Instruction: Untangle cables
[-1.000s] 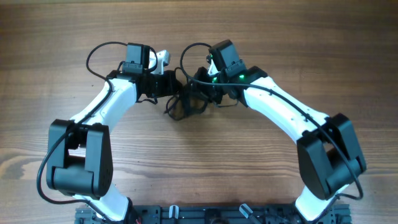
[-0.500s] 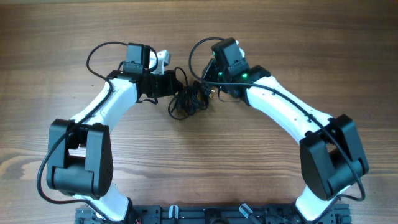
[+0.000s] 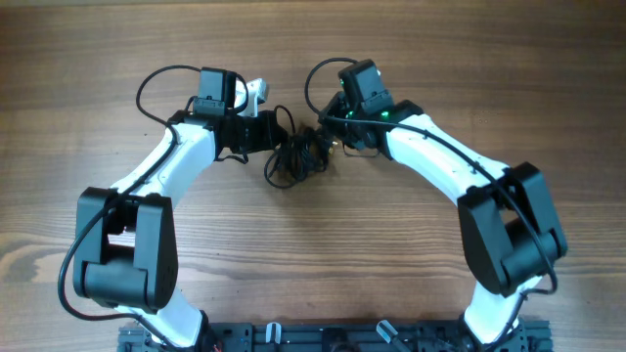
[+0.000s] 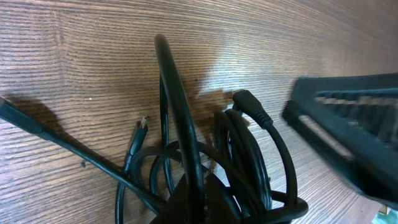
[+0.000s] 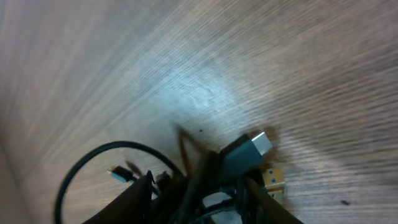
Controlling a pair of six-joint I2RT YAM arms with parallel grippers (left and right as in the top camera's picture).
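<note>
The cables [image 3: 293, 158] lie as a black knotted clump on the wooden table between my two grippers. My left gripper [image 3: 272, 130] is at the clump's left edge. In the left wrist view the left gripper [image 4: 194, 206] is shut on one black cable [image 4: 177, 106] that runs up and away from the jaws. Loops and a plug end [image 4: 250, 104] lie beside it. My right gripper [image 3: 331, 137] is at the clump's right edge. In its own view the right gripper [image 5: 200, 205] has its fingers apart around a bundle of cables [image 5: 205, 177] and a grey plug [image 5: 247, 150]. Whether they press the bundle is unclear.
A gold-coloured plug [image 5: 273, 177] lies just right of the right fingers. The right gripper shows as a blurred dark block [image 4: 348, 130] in the left wrist view. Both arm bases and a black rail [image 3: 323, 337] stand at the near edge of the table [image 3: 313, 254].
My right gripper has shifted slightly up and to the right, and its arm has swung with it. The clump has drawn a little tighter and higher. The left arm has held still.
</note>
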